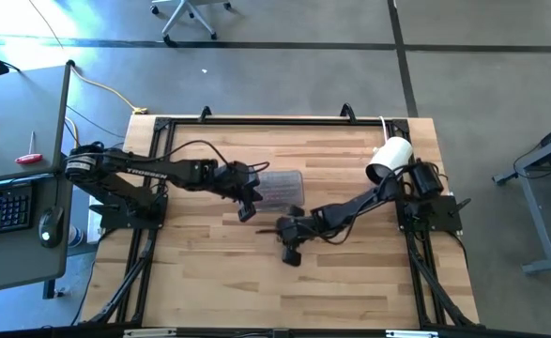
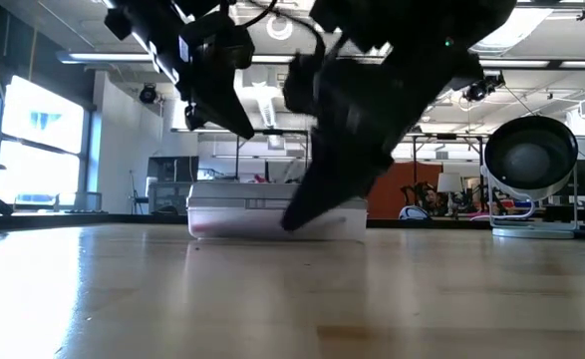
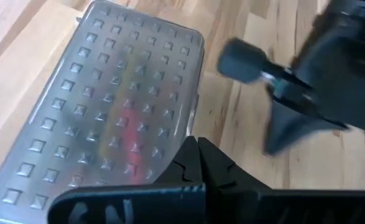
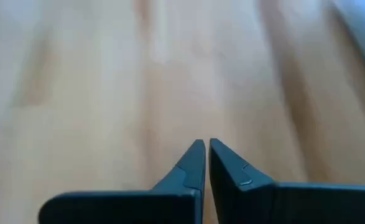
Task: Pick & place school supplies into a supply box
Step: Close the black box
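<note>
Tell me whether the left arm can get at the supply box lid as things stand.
Probably yes. The left gripper, jaws shut and empty, hangs at the edge of the supply box, whose textured lid is closed and uncovered. The right gripper, also shut, sits off to the side over bare table, not between them.

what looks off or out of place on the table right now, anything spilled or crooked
Nothing stands out. The supply box sits flat on the table with its textured lid down, and coloured shapes show faintly through it. No loose supplies lie around. Left gripper and right gripper are shut, holding nothing.
</note>
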`<action>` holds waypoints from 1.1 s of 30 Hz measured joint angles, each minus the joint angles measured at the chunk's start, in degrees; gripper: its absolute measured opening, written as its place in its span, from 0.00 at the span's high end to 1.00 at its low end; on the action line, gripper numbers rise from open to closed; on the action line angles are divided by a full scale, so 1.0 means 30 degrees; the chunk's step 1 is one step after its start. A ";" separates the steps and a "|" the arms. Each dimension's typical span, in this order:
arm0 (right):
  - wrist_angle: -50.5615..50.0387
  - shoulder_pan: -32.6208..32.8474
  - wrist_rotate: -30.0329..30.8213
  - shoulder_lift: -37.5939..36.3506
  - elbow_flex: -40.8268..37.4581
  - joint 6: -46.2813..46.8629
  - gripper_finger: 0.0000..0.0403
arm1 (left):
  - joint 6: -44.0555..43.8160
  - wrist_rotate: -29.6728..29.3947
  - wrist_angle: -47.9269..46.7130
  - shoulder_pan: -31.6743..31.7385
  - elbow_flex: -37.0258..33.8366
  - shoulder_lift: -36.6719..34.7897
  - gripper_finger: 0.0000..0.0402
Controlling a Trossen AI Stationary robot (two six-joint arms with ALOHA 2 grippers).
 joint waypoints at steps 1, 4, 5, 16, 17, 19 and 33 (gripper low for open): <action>0.0666 0.0208 -0.0229 0.0000 0.0000 -0.0489 1.00 | -0.0179 -0.0041 0.0006 -0.0048 0.0000 0.0000 0.97; 0.2642 0.0852 -0.0786 0.0000 0.0000 -0.1967 1.00 | -0.0607 -0.0189 -0.0018 -0.0055 0.0000 0.0000 0.97; 0.3181 0.1034 -0.0776 0.0000 0.0000 -0.2332 1.00 | -0.0777 -0.0242 -0.0057 -0.0055 0.0000 0.0000 0.97; 0.4234 0.1204 0.5111 -0.0116 0.0000 -0.4331 1.00 | -0.1625 -0.0742 -0.0874 -0.1055 0.0038 0.0308 0.97; 0.4194 0.1139 0.5457 -0.0271 0.0000 -0.4568 1.00 | -0.1828 -0.0956 -0.0961 -0.1264 0.0043 0.0446 0.97; 0.4306 0.0972 0.5927 -0.0663 0.0000 -0.5014 1.00 | -0.2281 -0.1438 -0.1363 -0.1693 0.0000 0.0582 0.97; 0.0260 -0.0762 0.8864 -0.1945 0.0015 -0.3771 1.00 | -0.3413 -0.3057 -0.2288 -0.2503 0.0044 0.1230 0.96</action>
